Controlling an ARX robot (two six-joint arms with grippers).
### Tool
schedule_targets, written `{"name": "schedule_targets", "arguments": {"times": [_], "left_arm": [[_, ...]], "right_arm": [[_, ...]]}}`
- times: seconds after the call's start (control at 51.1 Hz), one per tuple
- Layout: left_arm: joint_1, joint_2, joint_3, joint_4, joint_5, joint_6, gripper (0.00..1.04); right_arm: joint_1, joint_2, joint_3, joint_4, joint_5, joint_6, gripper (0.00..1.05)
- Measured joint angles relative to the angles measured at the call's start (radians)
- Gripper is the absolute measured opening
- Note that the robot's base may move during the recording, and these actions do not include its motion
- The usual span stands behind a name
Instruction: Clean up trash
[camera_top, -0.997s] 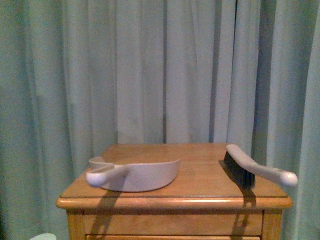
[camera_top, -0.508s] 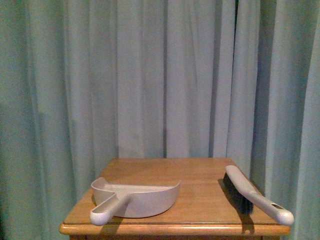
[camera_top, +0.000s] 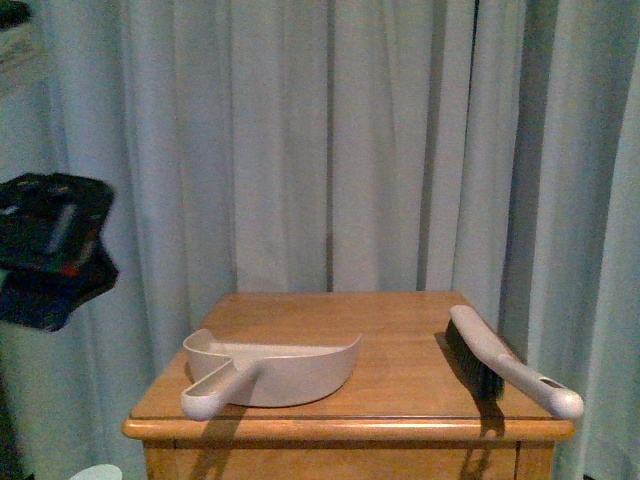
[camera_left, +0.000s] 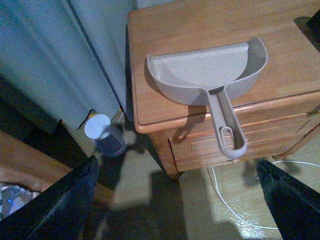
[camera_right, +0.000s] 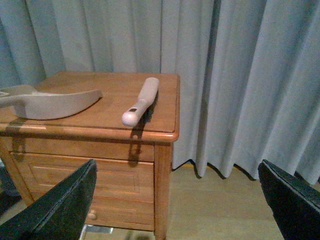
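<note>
Wooden bedside cabinet (camera_top: 400, 330) with drawers in front, backed by a pale grey-green curtain (camera_top: 300, 150) in long folds. On the top, toward the left, a beige dustpan (camera_top: 290, 370), open mouth to the curtain, handle jutting past the front edge. Toward the right, well apart from it, a hand brush (camera_top: 505, 362), dark bristles down, pale handle end at the front right corner. Light wood-look floor (camera_right: 225, 210) below. By the cabinet's left side, near the curtain hem, a small white-topped cylinder (camera_left: 102, 132). Left gripper (camera_left: 176, 162) released, fingers spread wide, above and before the dustpan. Right gripper (camera_right: 177, 162) likewise spread, off the right front corner. Trash not made out in any view.
</note>
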Motion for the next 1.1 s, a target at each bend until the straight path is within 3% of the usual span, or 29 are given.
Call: {"name": "schedule_targets", "arguments": {"times": [0.215, 0.528, 1.095], "left_arm": [[-0.109, 0.274, 0.24, -0.058, -0.098, 0.023, 0.97], [-0.163, 0.513, 0.463, -0.133, -0.12, 0.002, 0.97], [-0.088, 0.713, 0.462, -0.056, -0.119, -0.012, 0.97]], "right_arm": [[0.0, 0.0, 0.0, 0.0, 0.0, 0.0, 0.97], [0.0, 0.0, 0.0, 0.0, 0.0, 0.0, 0.97], [0.0, 0.0, 0.0, 0.0, 0.0, 0.0, 0.97]]}}
